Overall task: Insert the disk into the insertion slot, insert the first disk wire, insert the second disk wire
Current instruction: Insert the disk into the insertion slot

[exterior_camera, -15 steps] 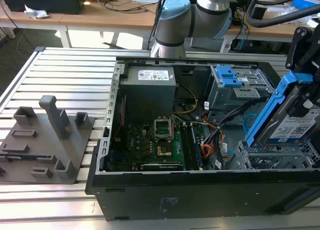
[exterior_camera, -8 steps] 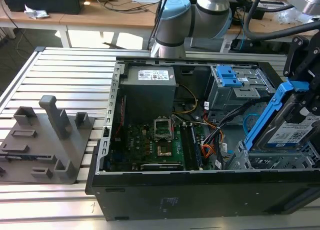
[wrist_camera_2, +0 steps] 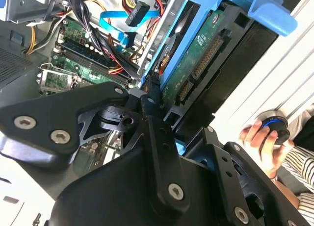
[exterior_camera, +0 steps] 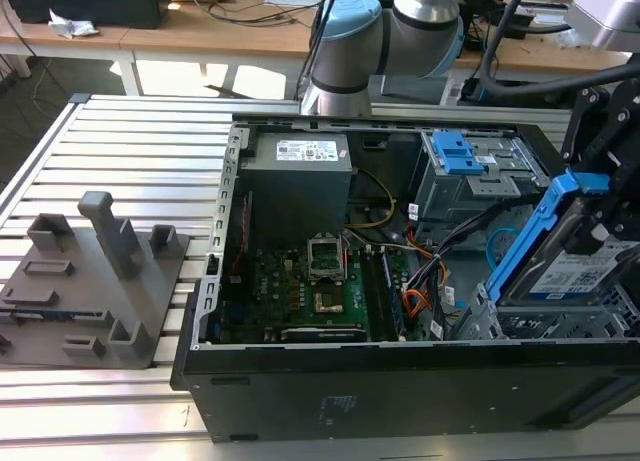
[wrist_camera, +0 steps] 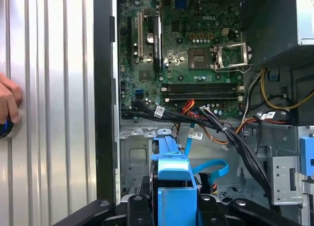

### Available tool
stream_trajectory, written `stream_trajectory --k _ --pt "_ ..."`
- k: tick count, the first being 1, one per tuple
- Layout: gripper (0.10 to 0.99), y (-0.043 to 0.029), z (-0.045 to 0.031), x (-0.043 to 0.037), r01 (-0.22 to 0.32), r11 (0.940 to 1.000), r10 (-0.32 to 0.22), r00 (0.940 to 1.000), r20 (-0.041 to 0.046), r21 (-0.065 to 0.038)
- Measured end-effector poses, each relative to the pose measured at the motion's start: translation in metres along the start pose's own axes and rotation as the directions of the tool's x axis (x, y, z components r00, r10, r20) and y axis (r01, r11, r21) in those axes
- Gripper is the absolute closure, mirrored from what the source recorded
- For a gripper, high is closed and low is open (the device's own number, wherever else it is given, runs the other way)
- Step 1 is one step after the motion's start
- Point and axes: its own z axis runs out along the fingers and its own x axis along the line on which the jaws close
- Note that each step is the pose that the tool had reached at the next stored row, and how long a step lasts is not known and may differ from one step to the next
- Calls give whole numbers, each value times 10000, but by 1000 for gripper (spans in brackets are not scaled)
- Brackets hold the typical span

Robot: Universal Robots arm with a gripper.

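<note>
End effector [exterior_camera: 605, 206] is clenched on the disk [exterior_camera: 572, 266], gripping it tilted between its fingers, just over the insertion slot [exterior_camera: 545, 321]. The second disk wire [wrist_camera: 212, 168] curls loose just beyond the end effector, apart from it.

I find the disk [exterior_camera: 578, 269] tilted steeply on edge: silver-grey, white label, bright blue carrier. Its green circuit side shows in the second wrist view [wrist_camera_2: 196, 54]. It stands over the slot [exterior_camera: 482, 321], a light grey perforated cage at the case's [exterior_camera: 400, 391] end on the exterior view's right, not flat in a bay. I note the blue wire [wrist_camera: 216, 165], thin and flat, looped inside the case near the slot.
</note>
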Motion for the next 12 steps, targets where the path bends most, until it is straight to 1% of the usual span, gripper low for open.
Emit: stream_trajectory --k 3,7,9,12 --pt "725 -2 58 0 0 10000 0 10000 0 -1" --pt "725 -7 160 0 0 10000 0 10000 2 -1" --pt "725 -8 199 -1 0 10000 0 10000 1 -1" --pt "725 -9 223 -1 0 10000 0 10000 -2 0"
